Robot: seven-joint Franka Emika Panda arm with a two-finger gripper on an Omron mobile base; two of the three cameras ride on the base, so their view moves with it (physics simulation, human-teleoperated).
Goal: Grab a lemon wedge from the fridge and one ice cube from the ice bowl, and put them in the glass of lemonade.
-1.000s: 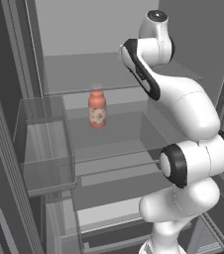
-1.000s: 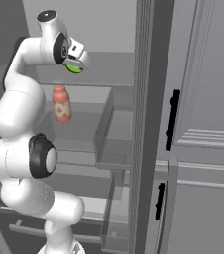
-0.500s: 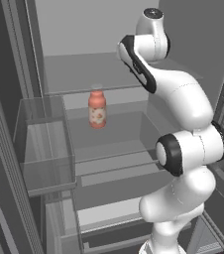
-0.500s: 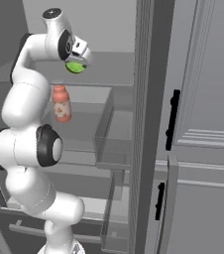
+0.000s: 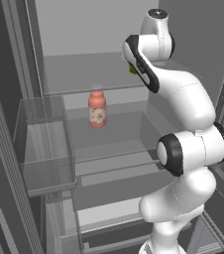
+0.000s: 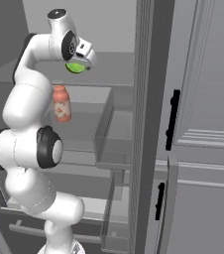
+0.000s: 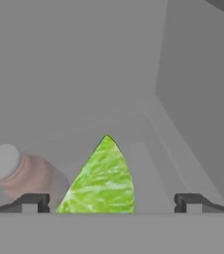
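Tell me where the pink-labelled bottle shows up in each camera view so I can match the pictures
Left base view: the bottle stands left of centre on the fridge shelf.
Right base view: upper left, beside the arm.
Hand view: lower left, lying slantwise, left of the lemon wedge.
Shared landmark: the lemon wedge.

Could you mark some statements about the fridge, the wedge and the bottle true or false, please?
1. The fridge stands open. True.
2. The gripper is shut tight. False: its finger tips stand wide apart in the hand view.
3. The wedge shows between the finger tips in the hand view. True.
4. The bottle lies on its side. False: it stands upright on a shelf.
5. The wedge is red. False: it is bright yellow-green.
6. The bottle stands lower than the gripper in the right base view. True.
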